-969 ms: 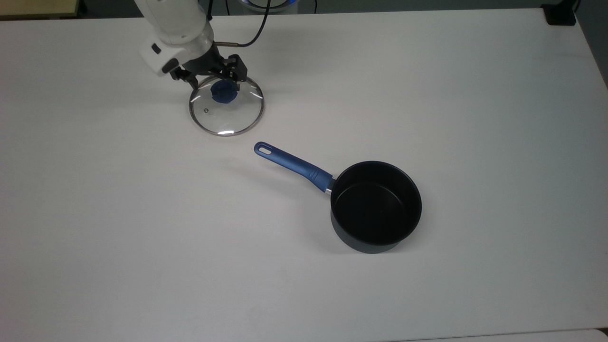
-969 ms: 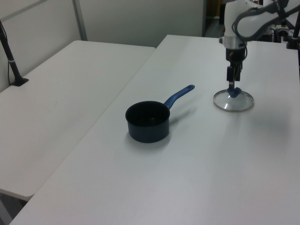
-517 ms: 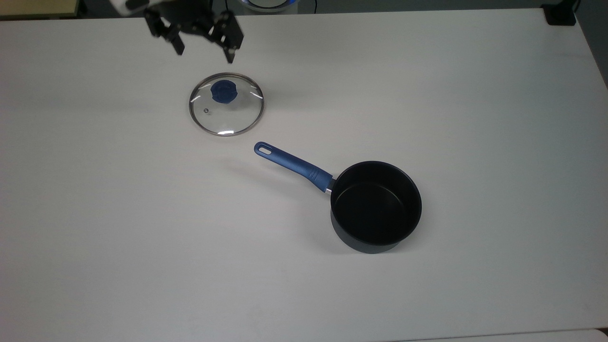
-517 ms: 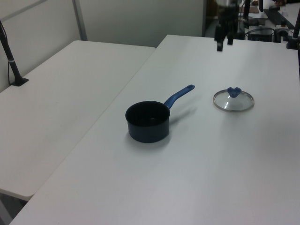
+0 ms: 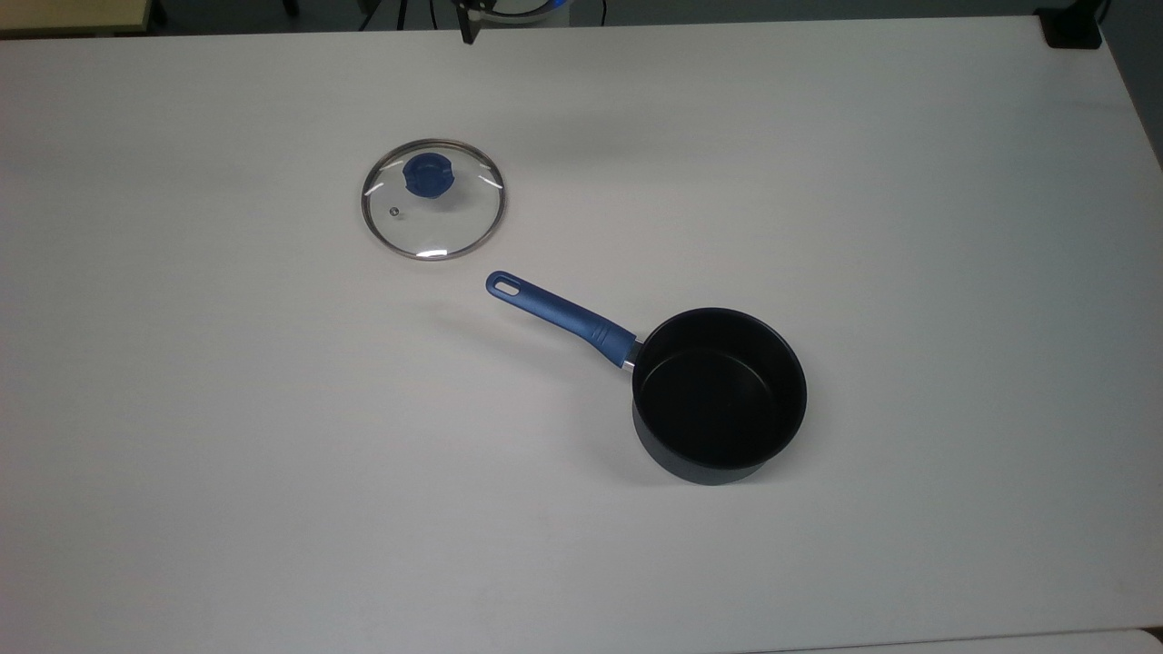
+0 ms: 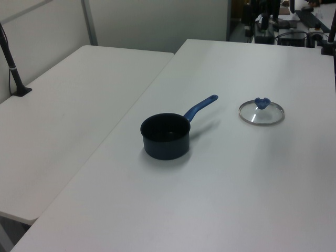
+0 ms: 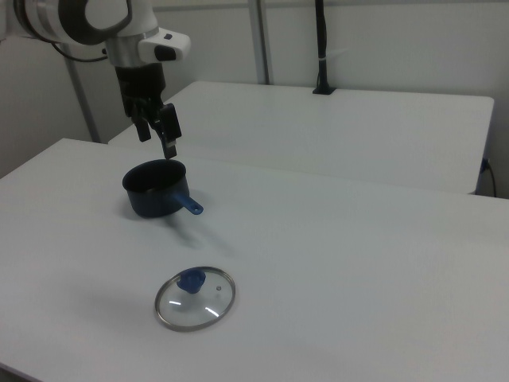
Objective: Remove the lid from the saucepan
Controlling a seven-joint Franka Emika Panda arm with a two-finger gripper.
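Note:
The lid (image 5: 433, 200) lies flat on the white table (image 5: 273, 454), blue knob up, apart from the saucepan (image 5: 718, 391). The dark pot stands uncovered, its black inside showing and its blue handle (image 5: 559, 313) pointing toward the lid. In the left view the lid (image 6: 261, 112) rests to the right of the saucepan (image 6: 165, 135). In the right view the lid (image 7: 195, 298) is near the front and the saucepan (image 7: 155, 191) farther back. My gripper (image 7: 158, 143) hangs high in the air, open and empty, well away from the lid.
A second white table (image 6: 79, 94) adjoins this one, with a black post (image 6: 13, 68) clamped to its far edge. A black object (image 5: 1072, 27) sits at the top view's top right corner. Dark equipment stands beyond the table's far end.
My gripper, down at the lid's knob a second ago, has risen and drawn back past the top view's top edge. The lid and saucepan have not moved.

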